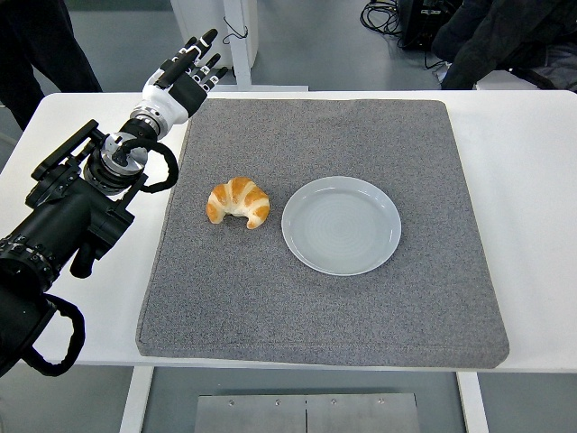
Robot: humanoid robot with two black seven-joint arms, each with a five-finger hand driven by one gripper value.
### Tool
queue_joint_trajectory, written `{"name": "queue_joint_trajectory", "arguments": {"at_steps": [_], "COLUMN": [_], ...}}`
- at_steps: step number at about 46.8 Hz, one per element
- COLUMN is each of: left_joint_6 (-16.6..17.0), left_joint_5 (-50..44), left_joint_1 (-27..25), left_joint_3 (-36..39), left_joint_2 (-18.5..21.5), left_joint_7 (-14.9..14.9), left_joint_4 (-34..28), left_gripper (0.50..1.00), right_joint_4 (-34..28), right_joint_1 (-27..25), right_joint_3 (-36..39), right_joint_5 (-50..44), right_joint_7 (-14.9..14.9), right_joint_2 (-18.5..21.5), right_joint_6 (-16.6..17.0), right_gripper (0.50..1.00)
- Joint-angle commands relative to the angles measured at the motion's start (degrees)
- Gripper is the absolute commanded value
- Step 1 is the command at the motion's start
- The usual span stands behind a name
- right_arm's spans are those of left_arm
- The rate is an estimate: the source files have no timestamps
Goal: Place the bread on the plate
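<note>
A golden croissant (238,201) lies on the grey mat (325,298), just left of an empty pale blue plate (341,225). The two do not touch. My left hand (187,69) is at the mat's far left corner, well behind the croissant, with its fingers spread and holding nothing. The black left arm (72,212) runs in from the lower left over the white table. The right arm is out of view.
The white table (532,180) shows around the mat on both sides. People in dark clothes stand beyond the far edge, one at top left (36,45) and one at top right (505,36). Cables lie on the floor behind.
</note>
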Motion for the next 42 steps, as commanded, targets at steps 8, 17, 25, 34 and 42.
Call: {"name": "queue_joint_trajectory", "arguments": {"at_steps": [8,17,25,34,42], "left_joint_6": [0.17,0.26,0.26,0.18,0.53], "left_joint_5": [10.05,20.77,28.69,34.31,44.59], "left_joint_1": [-1.65,-4.72,-6.58,-6.66,-6.66], "left_joint_3": [8.74,16.21,23.86,26.15,26.24], "left_joint_2": [1.5,4.4,8.0,16.7,18.38], "left_joint_7": [-0.09,-1.05,-1.05,-1.14,-1.14], "left_joint_4": [-0.4,-0.66,-3.38,-15.67,-18.67], "left_gripper": [0.989,0.989,0.989,0.987,0.974], "right_joint_4": [0.0,0.0,0.0,0.0,0.0], "right_joint_1": [0.0,0.0,0.0,0.0,0.0], "right_joint_3": [0.0,0.0,0.0,0.0,0.0], "right_joint_5": [0.0,0.0,0.0,0.0,0.0], "right_joint_7": [0.0,0.0,0.0,0.0,0.0], "right_joint_2": [0.0,0.0,0.0,0.0,0.0], "right_joint_6": [0.0,0.0,0.0,0.0,0.0], "right_gripper": [1.0,1.0,1.0,1.0,1.0]}}
